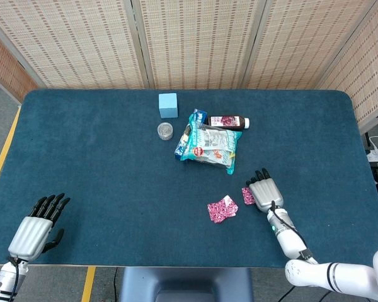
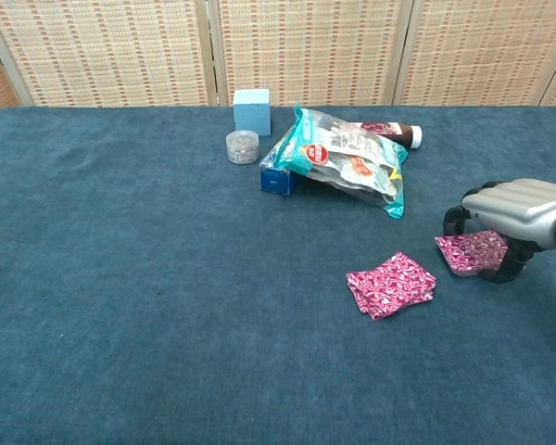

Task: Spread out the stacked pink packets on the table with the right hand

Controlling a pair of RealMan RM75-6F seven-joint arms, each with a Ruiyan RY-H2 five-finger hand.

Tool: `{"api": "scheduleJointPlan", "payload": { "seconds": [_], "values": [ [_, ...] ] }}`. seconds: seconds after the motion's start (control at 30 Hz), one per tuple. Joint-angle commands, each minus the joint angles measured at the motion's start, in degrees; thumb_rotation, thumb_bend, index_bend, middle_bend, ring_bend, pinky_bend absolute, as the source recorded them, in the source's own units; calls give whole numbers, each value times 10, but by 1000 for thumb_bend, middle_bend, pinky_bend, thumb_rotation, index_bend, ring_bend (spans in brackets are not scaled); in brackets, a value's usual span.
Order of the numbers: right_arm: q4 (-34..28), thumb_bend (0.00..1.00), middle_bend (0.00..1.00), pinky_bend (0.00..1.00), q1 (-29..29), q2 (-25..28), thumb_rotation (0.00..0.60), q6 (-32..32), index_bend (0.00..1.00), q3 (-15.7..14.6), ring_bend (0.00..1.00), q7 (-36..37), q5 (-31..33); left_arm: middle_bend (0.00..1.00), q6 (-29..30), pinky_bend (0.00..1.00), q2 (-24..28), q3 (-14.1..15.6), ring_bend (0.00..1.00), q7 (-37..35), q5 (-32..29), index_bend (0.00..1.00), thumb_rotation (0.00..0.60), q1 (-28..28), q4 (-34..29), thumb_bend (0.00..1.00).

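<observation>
Two lots of pink patterned packets lie on the blue table. One pink pile (image 1: 222, 208) (image 2: 390, 284) lies free near the table's middle front. A second pink packet (image 1: 246, 195) (image 2: 470, 250) lies just to its right under my right hand (image 1: 263, 192) (image 2: 514, 209). The fingers hook down over that packet's far left edge and the thumb presses in at its right side, so the hand grips it against the cloth. My left hand (image 1: 38, 226) hovers at the front left corner with its fingers spread and nothing in it. It shows only in the head view.
Behind the packets stand a light blue cube (image 1: 168, 105) (image 2: 251, 111) and a small round jar (image 1: 165, 131) (image 2: 243, 146). A teal snack bag (image 1: 209, 146) (image 2: 347, 158) lies over a blue box (image 2: 278, 176), beside a dark bottle (image 1: 229, 121) (image 2: 389, 132). Woven screens close the back.
</observation>
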Motion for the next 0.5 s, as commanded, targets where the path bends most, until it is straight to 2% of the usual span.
{"api": "scheduleJointPlan", "payload": {
  "seconds": [0.03, 0.5],
  "values": [
    [2, 237, 307, 0, -1, -3, 600, 5, 418, 0, 104, 0, -3, 0, 0, 91, 0, 0, 0, -1, 0, 0, 600, 0, 0, 444],
    [6, 238, 429, 0, -8, -16, 600, 27, 657, 5, 179, -9, -10, 0, 3, 91, 1, 1, 0, -4, 2, 0, 600, 1, 0, 444]
  ]
}}
